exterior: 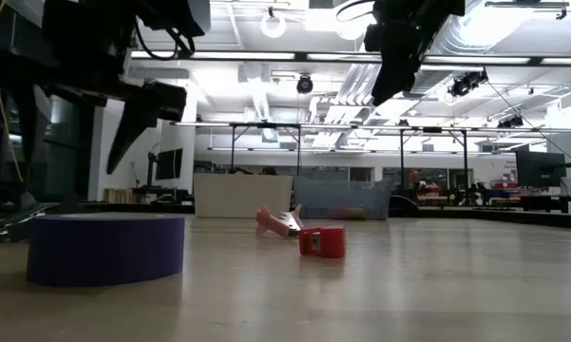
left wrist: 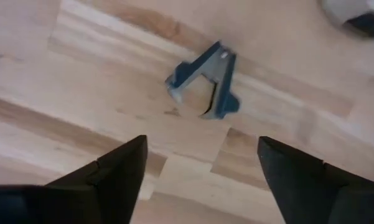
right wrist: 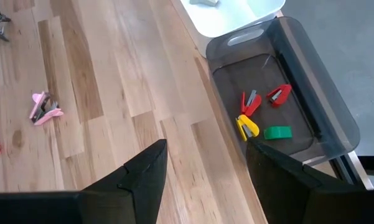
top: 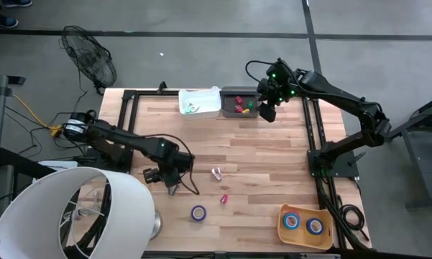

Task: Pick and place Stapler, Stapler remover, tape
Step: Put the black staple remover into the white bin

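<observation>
Left tool [left wrist: 199,171] — above remover [left wrist: 204,81]

floor [top: 201,18]: grey, crossed by dark seams
fan [top: 90,56]: wire-caged, on floor beside worktop [top: 266,165]
ceiling [exterior: 266,85]: white beams, ducts, bright lamps
lampshade [top: 65,212]: white, large

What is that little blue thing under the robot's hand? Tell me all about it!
It's a blue staple remover, a small claw-shaped pincher with two dark blue plastic-looking grips and pale metal jaws between them. It lies flat on the bare wooden table, alone, with nothing touching it. The left gripper hangs above it, fingers spread wide, one to each side.
</observation>
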You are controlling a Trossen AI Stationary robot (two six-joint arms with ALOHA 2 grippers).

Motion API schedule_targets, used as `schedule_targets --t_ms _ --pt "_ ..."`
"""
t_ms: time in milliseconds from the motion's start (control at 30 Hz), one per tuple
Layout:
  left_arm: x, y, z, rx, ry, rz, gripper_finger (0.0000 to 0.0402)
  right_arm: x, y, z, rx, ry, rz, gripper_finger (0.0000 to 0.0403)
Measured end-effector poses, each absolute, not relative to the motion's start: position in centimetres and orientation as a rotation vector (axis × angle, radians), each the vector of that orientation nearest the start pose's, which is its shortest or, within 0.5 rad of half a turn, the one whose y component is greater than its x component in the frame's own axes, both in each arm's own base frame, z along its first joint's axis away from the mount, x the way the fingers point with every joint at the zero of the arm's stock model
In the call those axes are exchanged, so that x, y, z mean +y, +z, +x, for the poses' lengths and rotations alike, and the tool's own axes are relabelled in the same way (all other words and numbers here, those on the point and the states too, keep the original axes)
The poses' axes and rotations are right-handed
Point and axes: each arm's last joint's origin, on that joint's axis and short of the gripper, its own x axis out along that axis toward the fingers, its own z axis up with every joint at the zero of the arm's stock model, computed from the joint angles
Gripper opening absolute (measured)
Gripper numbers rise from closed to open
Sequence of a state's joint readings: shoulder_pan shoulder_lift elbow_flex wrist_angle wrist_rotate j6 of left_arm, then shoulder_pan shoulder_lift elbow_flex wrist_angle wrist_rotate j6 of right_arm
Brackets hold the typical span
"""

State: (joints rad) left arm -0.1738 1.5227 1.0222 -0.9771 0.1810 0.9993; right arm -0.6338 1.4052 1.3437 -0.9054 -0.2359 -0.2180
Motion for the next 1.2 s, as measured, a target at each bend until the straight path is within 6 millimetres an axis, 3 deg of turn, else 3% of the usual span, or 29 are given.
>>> schedule_targets --t_ms 233,500,900,1200 --pt "-6.1 20.5 25.8 1.131 -1.064 0.980 0.0356 -16.0 33.0 22.9 0.911 -0.265 0.210 0.0209" --pt "-8.1 19.0 26.2 1.088 -1.161 1.187 0.0362 -15.9 32.9 22.8 0.919 -0.264 0.219 0.0209" --pt "-9.0 16.8 26.8 1.160 -1.175 1.170 0.0362 -15.2 32.9 23.3 0.923 -0.235 0.203 0.0209" --pt "-9.2 16.8 26.8 1.140 -1.205 1.134 0.0362 -14.9 32.9 23.5 0.929 -0.239 0.182 0.0209"
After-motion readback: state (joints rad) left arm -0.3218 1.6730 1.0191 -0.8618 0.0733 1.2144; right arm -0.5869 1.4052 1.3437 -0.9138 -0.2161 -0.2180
